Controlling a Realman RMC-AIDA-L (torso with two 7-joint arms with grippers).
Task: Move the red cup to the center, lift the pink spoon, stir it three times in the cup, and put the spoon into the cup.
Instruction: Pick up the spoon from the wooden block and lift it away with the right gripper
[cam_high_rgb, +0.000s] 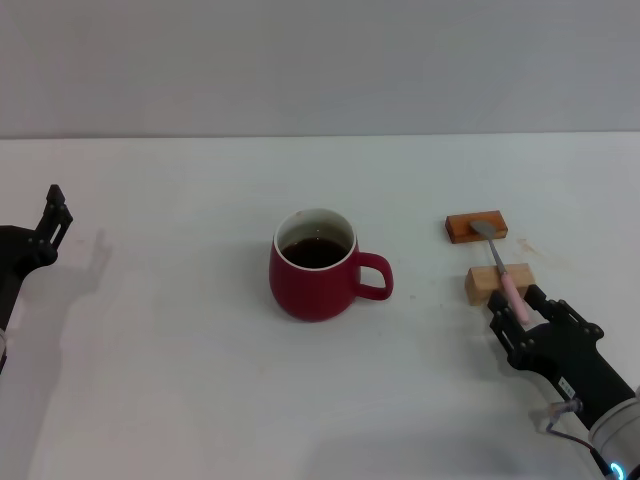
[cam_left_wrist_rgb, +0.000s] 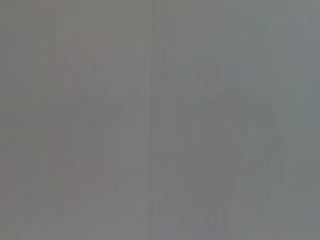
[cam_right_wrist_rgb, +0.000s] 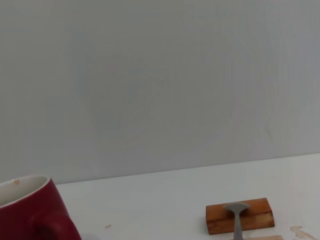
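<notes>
Nearest you, the right gripper (cam_high_rgb: 521, 312) sits low at the right front of the table (cam_high_rgb: 180, 380), its black fingers either side of the pink handle end of the pink spoon (cam_high_rgb: 503, 273). They are not yet pinching the handle, only spread around it.

The spoon lies bridged across 2 small wooden blocks: the pale block (cam_high_rgb: 497, 282) under the handle and the darker orange-brown block (cam_high_rgb: 476, 227) under the silver bowl. Raised like this, its handle is clear of the tabletop, so take it at the pink end, where the fingers can close from the sides. Judge it light, stiff and slim; the smooth handle may twist or slide in a loose grip, and the blocks look light enough to be nudged.

Further in, the red cup (cam_high_rgb: 314, 265) stands upright near the middle of the table, well apart from the spoon, its loop handle pointing toward the blocks. It is squat, rounded, glossy ceramic with a white inside and dark liquid well below the rim. Expect it to be heavy, breakable and quick to spill.

Far off, the left gripper (cam_high_rgb: 48, 228) hovers at the table's left edge, fingers unreadable.
</notes>
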